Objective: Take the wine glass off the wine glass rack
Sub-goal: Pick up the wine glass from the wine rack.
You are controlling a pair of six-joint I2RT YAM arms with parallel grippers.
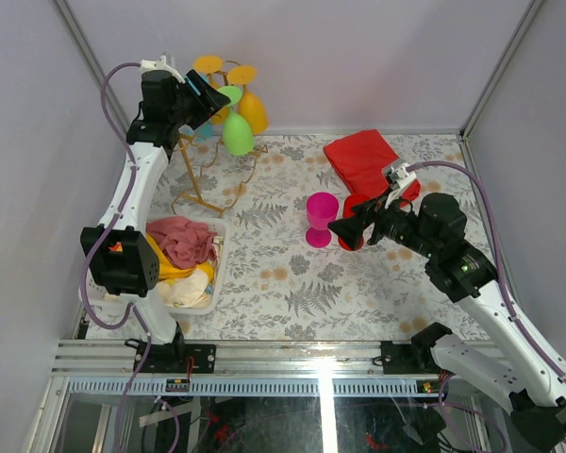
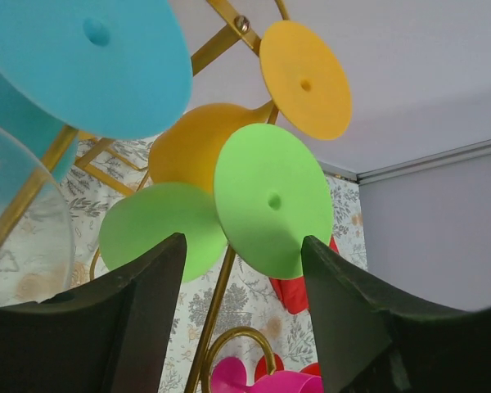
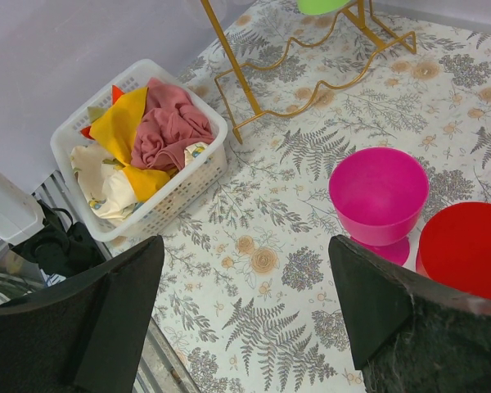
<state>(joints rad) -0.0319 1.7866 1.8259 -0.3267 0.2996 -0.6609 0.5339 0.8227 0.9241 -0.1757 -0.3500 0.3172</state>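
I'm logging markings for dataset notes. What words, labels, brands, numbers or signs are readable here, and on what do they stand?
No readable text in any view.
Clear glass: a faint triangle outline, nothing legible in it.
Left arm: a small orange mark on a black joint, too small to read.
Green wine glass, wine glass rack, white basket: no lettering seen.

No words, brand names or numbers can be read anywhere. Only a faint triangle outline shows on the clear round glass foot (image 2: pixel 16 237) at the left, its inside illegible.
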